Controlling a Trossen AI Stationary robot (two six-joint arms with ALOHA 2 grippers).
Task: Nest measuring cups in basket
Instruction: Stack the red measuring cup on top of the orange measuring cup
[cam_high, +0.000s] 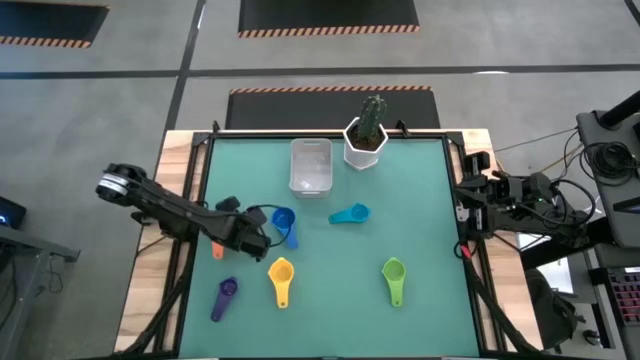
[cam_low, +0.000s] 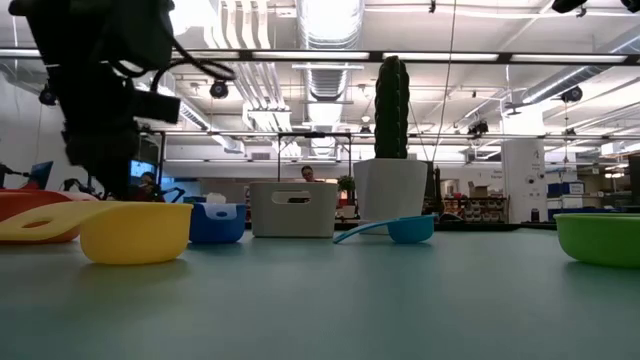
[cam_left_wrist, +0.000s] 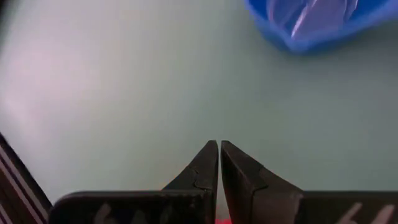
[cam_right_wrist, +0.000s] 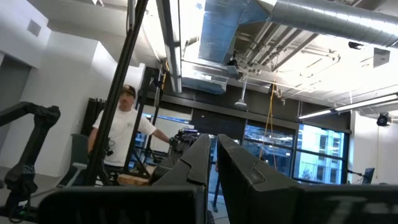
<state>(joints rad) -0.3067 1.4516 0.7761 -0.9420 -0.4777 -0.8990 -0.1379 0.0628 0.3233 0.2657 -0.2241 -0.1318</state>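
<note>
A: Anything nested yet?
B: No. The basket (cam_high: 310, 166) looks empty; the blue cup (cam_high: 283, 220) lies just ahead of the left gripper's (cam_high: 262, 240) fingers, pressed together. The right gripper (cam_right_wrist: 214, 163) idles, shut too.

A white hexagonal pot (cam_high: 364, 147) holding 1 green cactus (cam_high: 372, 115) stands at the far edge of the teal surface (cam_high: 420, 230). Beyond the surface, 1 person (cam_right_wrist: 122, 138) in a white shirt and cap stands in the room.

Cactus pot (cam_high: 365, 146) crowds basket (cam_high: 311, 166) right side; basket's left flank open; blue cup (cam_high: 283, 219) seemingly just beside left claw (cam_high: 262, 238).
</note>
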